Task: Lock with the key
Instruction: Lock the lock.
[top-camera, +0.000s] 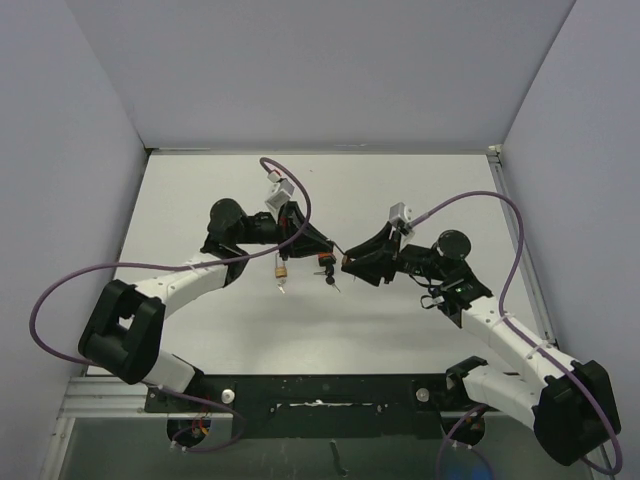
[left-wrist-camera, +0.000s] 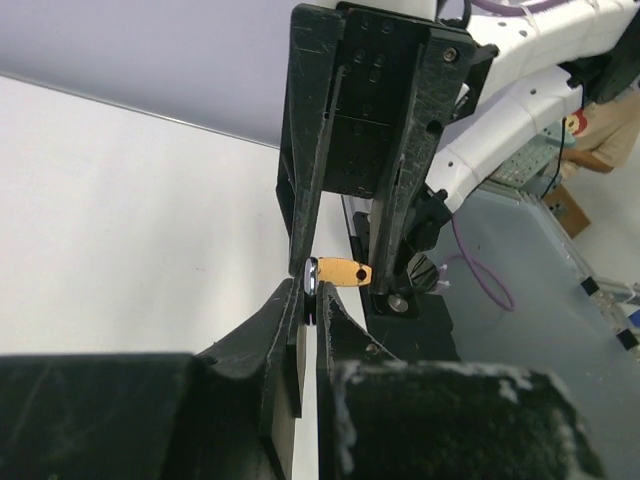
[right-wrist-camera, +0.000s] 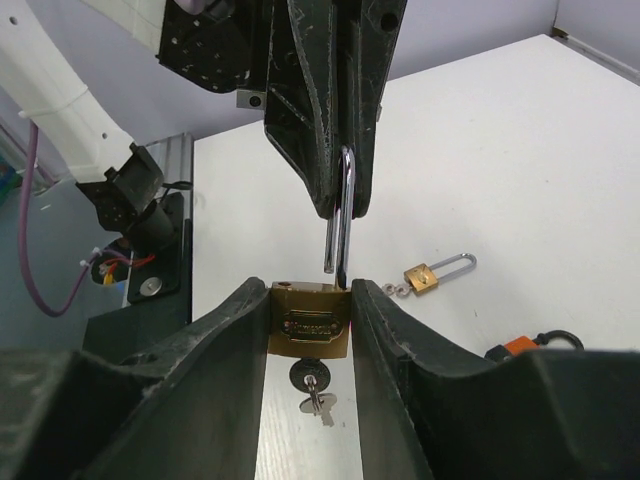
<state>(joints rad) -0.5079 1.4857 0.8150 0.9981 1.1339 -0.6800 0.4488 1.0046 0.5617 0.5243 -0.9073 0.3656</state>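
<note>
While the right pincer (right-wrist-camera: 310, 292) clamps the padlock (right-wrist-camera: 310, 325), the left pincer (right-wrist-camera: 343, 205) pinches its shackle (right-wrist-camera: 346, 238)

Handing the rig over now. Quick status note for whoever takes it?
Left gripper: shut on the shackle.
Right gripper: shut on the padlock body.
Key sits in the keyhole, underneath.
A second padlock lies on the table.
Done: lock held by both arms.
To do: shackle's free end looks out; press it in, then turn the key.
</note>
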